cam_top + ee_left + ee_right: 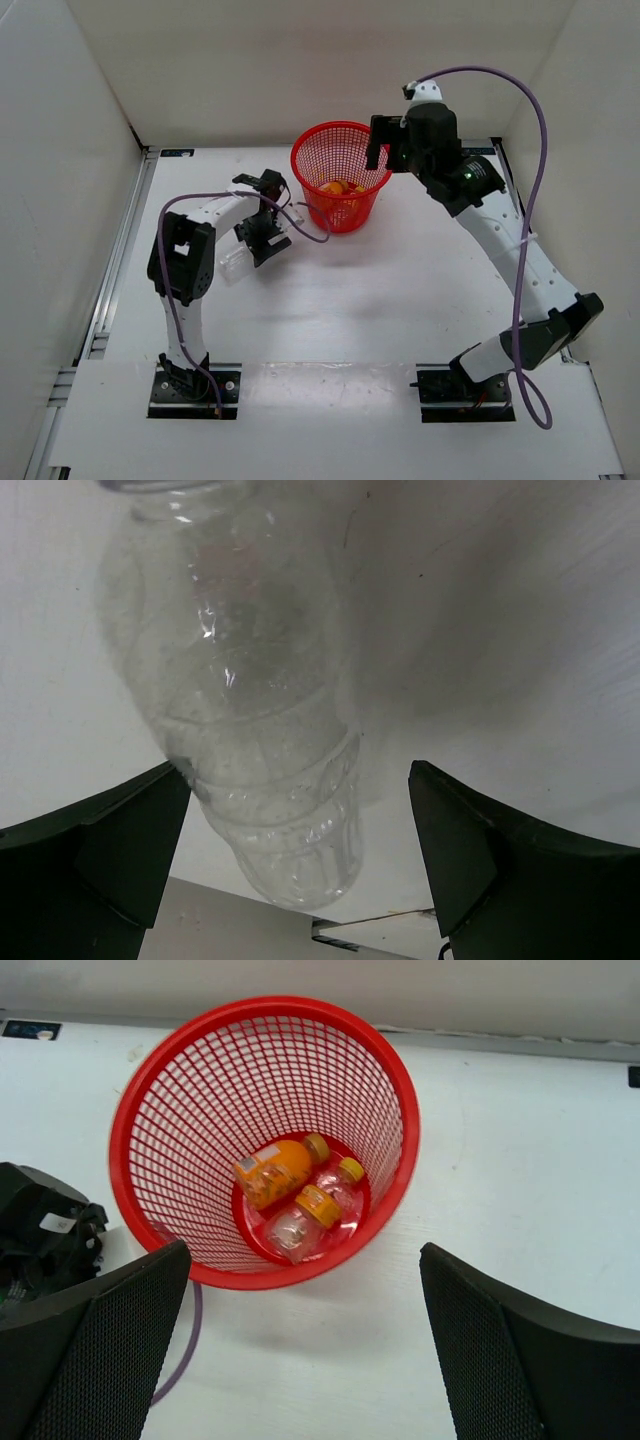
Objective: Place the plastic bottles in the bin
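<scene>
Red mesh bin (341,190) stands upright toward the far middle of the white table (400,300). Right wrist view looks straight down into it: a stubby orange bottle (278,1172) lies on the bin floor. Just beside it is a small clear bottle with an orange cap (298,1222). What looks like a second small clear one with a yellowish cap (340,1186) is tucked against them. Right gripper (386,148) hangs above the bin's right rim, fingers (110,1350) spread wide apart, nothing between them. The longer clear bottle (250,710) is outside the bin, lying on its side on the table to the bin's left. In the top view it shows as a pale shape (234,262) just beside the left gripper (264,240). Left wrist view: jaws apart and straddling the bottle's ribbed lower body. One finger (110,850) is at or against the bottle's side, the other well clear of it, so not clamped. Bottle's cap end is cut off at the top of that view. A purple cable (215,196) loops along the left arm.
</scene>
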`<state>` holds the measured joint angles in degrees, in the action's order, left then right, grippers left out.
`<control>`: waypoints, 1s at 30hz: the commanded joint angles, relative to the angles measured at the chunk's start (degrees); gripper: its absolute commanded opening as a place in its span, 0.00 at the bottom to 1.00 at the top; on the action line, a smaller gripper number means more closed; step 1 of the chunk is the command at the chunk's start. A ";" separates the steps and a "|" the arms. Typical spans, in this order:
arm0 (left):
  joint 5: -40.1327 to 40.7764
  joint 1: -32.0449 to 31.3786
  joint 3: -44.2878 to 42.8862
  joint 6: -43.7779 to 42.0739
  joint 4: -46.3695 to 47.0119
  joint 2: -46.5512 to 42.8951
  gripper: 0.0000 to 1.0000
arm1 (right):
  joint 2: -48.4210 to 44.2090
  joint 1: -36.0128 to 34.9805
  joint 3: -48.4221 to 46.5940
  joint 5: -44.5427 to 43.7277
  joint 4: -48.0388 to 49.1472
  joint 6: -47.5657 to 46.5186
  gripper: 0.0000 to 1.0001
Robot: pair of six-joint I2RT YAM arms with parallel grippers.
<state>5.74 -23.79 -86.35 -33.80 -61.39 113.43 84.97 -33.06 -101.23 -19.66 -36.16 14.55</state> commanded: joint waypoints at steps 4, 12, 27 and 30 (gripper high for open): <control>-1.42 1.90 2.06 2.24 3.73 -0.66 0.81 | -3.76 2.03 2.18 -1.43 2.50 1.27 0.98; -7.14 6.12 2.23 2.78 -2.25 -8.65 0.10 | -6.21 3.88 2.18 -0.91 3.12 2.33 0.99; 0.95 5.52 -28.78 10.16 21.59 -19.30 0.10 | -14.56 7.57 16.23 -3.89 3.64 9.10 0.99; -4.14 0.79 -39.28 11.29 24.03 -12.40 0.14 | -17.72 7.57 20.01 -4.42 3.64 10.59 0.99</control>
<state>4.91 -18.63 -117.99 -25.15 -46.41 97.82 70.41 -25.61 -83.07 -22.41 -34.15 22.87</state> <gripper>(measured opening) 0.571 0.994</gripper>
